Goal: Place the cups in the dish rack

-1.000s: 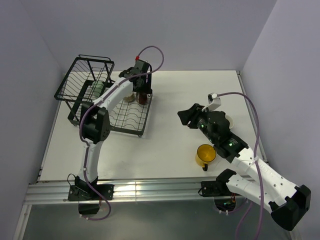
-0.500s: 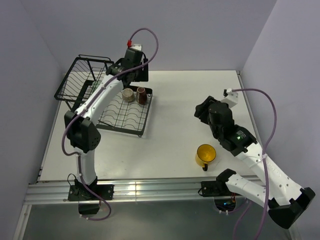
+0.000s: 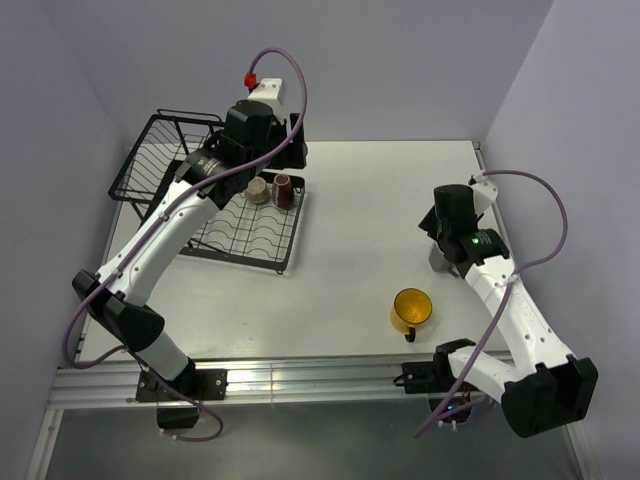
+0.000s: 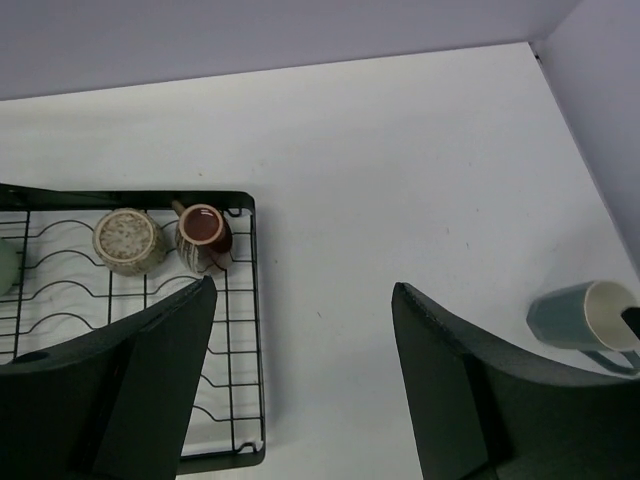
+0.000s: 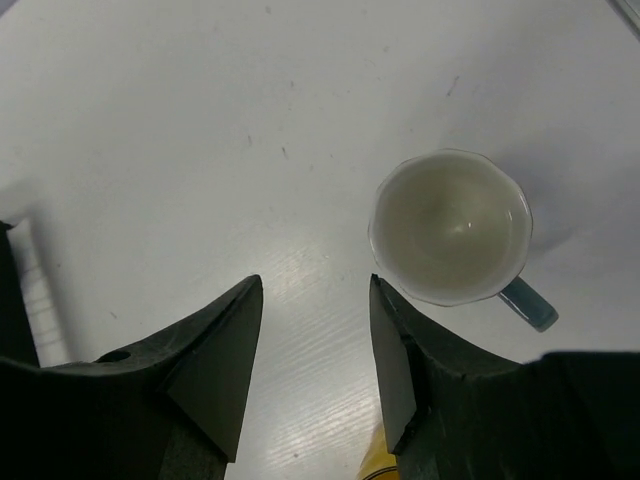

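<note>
Lifting clear of the dish rack, our left tool hangs spread and empty; the beige speckled cup and dark brown mug stand racked beyond its left finger. Our right tool, also spread and empty, has swung over the teal mug, which sits just beyond its right finger and is likely our next pick.

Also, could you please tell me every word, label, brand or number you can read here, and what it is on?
None: no text can be read in any view.
The beige cup, brown mug, yellow mug, teal mug and rack show no lettering.
</note>
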Available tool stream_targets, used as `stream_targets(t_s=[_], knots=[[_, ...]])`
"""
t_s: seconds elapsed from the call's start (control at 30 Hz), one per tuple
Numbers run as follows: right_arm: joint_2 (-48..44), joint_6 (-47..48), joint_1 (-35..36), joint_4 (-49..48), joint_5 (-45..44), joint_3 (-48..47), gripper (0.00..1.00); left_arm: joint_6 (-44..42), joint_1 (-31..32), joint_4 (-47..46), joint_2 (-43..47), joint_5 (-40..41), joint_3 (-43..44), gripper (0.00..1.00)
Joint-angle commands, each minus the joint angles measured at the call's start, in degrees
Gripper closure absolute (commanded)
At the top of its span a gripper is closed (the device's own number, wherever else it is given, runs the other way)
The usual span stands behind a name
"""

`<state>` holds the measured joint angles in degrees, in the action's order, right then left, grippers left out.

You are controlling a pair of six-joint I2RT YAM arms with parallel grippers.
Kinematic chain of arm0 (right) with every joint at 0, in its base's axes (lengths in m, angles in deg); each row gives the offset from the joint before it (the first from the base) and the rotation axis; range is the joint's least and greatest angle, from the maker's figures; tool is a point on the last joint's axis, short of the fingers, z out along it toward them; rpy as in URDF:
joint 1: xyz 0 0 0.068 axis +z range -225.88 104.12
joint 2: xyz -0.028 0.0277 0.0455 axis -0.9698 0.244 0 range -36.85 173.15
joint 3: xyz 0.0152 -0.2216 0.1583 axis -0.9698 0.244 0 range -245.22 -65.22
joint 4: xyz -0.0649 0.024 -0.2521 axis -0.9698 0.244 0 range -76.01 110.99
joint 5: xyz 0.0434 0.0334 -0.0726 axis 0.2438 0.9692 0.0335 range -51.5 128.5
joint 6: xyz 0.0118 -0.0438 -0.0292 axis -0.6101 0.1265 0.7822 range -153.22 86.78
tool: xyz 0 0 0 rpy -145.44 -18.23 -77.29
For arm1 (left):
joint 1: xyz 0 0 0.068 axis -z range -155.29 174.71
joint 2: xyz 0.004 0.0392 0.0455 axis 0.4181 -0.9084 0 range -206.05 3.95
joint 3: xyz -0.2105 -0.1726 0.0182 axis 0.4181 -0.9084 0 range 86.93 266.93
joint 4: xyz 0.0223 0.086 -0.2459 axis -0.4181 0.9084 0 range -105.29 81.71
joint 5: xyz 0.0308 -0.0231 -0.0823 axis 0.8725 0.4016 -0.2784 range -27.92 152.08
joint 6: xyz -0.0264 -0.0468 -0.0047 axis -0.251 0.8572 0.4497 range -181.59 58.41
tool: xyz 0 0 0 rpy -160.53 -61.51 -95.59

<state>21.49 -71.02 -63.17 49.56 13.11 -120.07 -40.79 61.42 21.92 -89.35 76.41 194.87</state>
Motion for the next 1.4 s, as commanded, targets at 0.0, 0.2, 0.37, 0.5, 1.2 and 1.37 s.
stream_targets(t_s=[0.0,0.2,0.37,0.5,1.2,1.37], knots=[[2.8,1.7,-2.5,0.3,1.2,-0.9,0.46,0.8,0.5,-2.3,3.1,-2.8,-2.2,0.22],[6.2,1.1,-4.5,-0.9,1.7,1.1,0.51,0.7,0.6,-3.6,5.4,-4.0,-5.1,0.22],[9.0,1.8,-5.4,-3.1,1.6,1.8,0.51,0.9,0.6,-4.6,5.6,-4.7,-7.6,0.22],[10.9,1.9,-6.4,-3.9,2.1,1.8,0.51,0.8,0.7,-4.6,5.4,-4.5,-8.0,0.22],[22.5,4.8,-10.2,-9.7,9.1,2.4,0.98,1.4,1.2,-4.8,6.4,-3.7,-11.0,0.22],[18.2,6.5,-10.2,-10.5,11.7,3.4,1.00,1.8,1.3,-5.4,7.5,-4.1,-12.2,0.22]])
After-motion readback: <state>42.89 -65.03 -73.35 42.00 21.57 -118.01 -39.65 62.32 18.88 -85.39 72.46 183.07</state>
